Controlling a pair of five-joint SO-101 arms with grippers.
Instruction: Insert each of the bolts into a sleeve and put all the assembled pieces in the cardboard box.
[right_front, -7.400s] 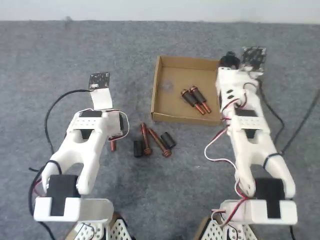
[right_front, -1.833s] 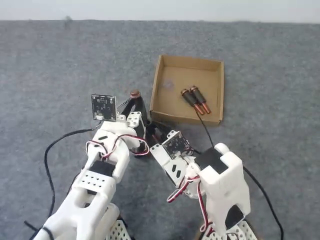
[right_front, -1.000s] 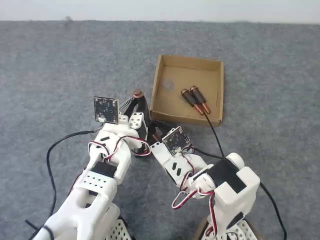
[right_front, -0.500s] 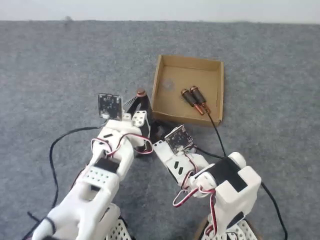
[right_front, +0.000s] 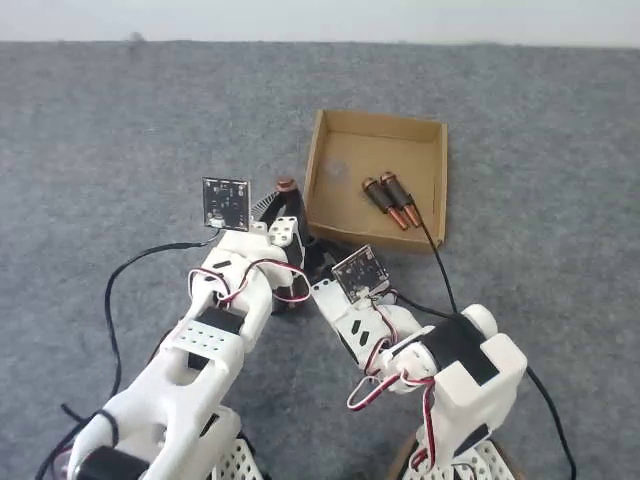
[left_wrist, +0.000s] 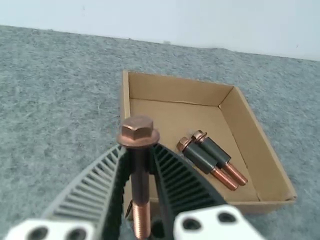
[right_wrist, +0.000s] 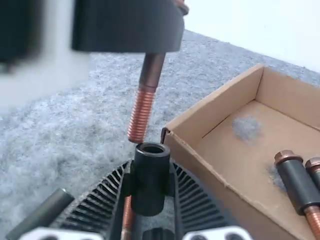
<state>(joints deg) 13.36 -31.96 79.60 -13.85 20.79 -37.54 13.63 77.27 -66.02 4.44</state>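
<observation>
Up close, left gripper (left_wrist: 138, 156): jaws nearly shut, ribbed pads pinching a copper bolt (left_wrist: 138, 136) on its shank, upright, hex head above the fingertips, threaded end pointing down

Right gripper (right_wrist: 151, 172): jaws drawn in around a black sleeve (right_wrist: 151, 156), upright, open mouth facing up, gripped on both sides

Right wrist view has the bolt's threaded tip just above the sleeve's mouth, a little off to one side, not inside it

High view: the two grippers meet just beside the near left corner of the cardboard box (right_front: 378, 123); bolt head sits close to the box's left wall, outside it

Box is open-topped and holds two assembled pieces (right_front: 391, 202), side by side, touching, copper ends toward the near wall

Surface is grey carpet (right_front: 120, 130); a pale wall (right_front: 300, 20) runs along its far edge

Right wrist view also has a loose sleeve (right_wrist: 37, 212) lying on the carpet near the right gripper, and a second bolt (right_wrist: 127, 217) showing between the fingers below the held sleeve
</observation>
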